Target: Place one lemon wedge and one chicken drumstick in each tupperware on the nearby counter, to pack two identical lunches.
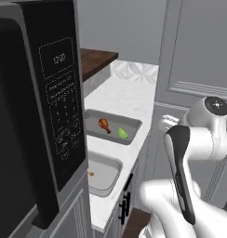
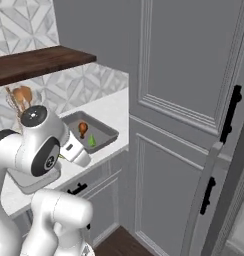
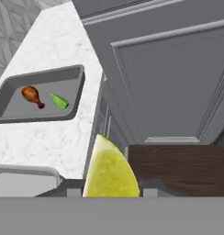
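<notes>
Since the near tupperware (image 1: pixel 116 162), a shallow grey rectangular plastic tub at the left just beside the black glass-fronted microwave (image 1: pixel 41 116), shows just one small orange-brown piece (image 1: pixel 90 173), probably a drumstick end, I judge the step in hand to be carrying a lemon wedge to it. In the hand view this tub's pale rim (image 3: pixel 26 170) sits at lower left, so the move wanted is a swing to that side until the wedge hangs over the bare floor of the tub, then a lowering close to the bottom before release, kept off the piece already there. Further along the white, faintly marbled stone counter (image 1: pixel 124 95) lies the far tupperware (image 1: pixel 134 124), same grey shape, holding one brown glazed chicken drumstick (image 3: pixel 32 95) and one small green wedge (image 3: pixel 59 101), near each other but apart; it looks complete and should be left alone. At centre, the yellow lemon wedge (image 3: pixel 109 170) is a smooth, pale yellow curved slice with a pointed top, upright and off the counter edge, clear of any surface. The gripper (image 3: pixel 111 187) has its tips hidden behind the fruit; from the wedge hanging there I take it to be pinching it. To the right stand a grey panelled cabinet door (image 3: pixel 178 82) and a dark brown wooden surface (image 3: pixel 178 167) below it.
</notes>
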Robot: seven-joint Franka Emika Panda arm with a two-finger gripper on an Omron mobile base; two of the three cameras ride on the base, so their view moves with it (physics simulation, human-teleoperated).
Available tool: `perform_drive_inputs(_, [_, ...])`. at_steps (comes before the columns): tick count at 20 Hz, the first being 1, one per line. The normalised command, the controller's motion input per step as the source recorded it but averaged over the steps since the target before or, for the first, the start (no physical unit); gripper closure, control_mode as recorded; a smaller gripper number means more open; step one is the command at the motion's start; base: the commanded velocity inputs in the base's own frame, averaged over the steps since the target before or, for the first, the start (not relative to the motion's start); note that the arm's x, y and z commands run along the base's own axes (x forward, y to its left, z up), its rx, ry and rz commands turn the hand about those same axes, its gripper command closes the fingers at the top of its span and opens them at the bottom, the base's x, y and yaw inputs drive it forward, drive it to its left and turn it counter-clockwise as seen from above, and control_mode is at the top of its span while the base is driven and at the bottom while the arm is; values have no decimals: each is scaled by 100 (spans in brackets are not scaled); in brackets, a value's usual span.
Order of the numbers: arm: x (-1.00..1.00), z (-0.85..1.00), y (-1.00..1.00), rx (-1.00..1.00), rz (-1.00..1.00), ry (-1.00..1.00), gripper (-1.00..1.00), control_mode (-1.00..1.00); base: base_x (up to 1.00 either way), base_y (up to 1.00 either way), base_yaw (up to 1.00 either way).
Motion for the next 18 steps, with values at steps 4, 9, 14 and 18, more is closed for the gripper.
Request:
perform_drive_inputs(4, [0,0,0,0,0,0,100,100,56,55,44])
perform_drive_inputs(9, [0,0,0,0,0,0,100,100,74,73,53])
perform_drive_inputs(14, [9,-14,18,0,11,3,100,-100,44,67,47])
perform_drive_inputs(18, [49,-68,92,0,52,7,100,-100,0,0,0])
